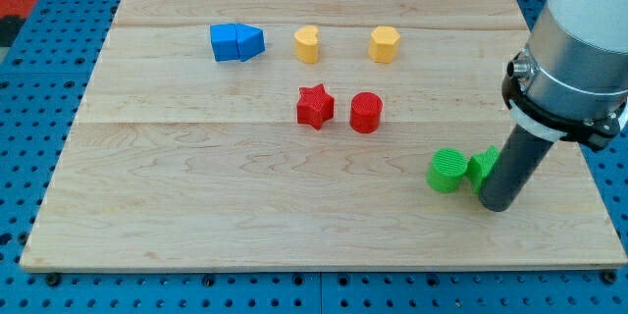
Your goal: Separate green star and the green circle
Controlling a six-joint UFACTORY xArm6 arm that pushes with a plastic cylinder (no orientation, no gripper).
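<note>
The green circle (447, 171) lies on the wooden board (196, 186) at the lower right. The green star (483, 166) touches its right side and is mostly hidden behind my rod; only its left part shows. My tip (496, 206) rests on the board against the star's right and lower side. The two green blocks are still in contact.
A red star (315, 106) and a red circle (366, 112) sit near the middle. Two blue blocks (236, 42) touch each other at the upper left. Two yellow blocks (307, 44) (384, 44) stand along the view's top. The board's right edge is close to the arm.
</note>
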